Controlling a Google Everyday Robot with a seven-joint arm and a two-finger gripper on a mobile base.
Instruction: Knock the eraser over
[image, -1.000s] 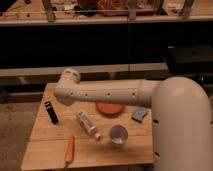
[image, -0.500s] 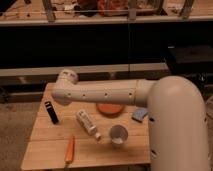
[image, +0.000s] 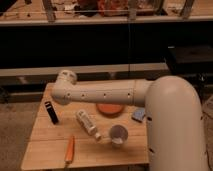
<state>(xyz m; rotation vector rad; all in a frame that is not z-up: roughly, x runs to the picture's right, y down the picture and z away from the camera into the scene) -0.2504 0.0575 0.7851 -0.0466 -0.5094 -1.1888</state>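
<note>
Just left of the white tube, eraser upright; hand out of view, slightly open.

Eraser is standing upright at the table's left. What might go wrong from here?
The slightly open end effector is hidden beyond the arm's end joint, so a sweep may miss the slim eraser. The white tube lies just right of it; a wide swipe might roll it toward the carrot. The eraser stands near the table's left edge and might get shoved off.
</note>
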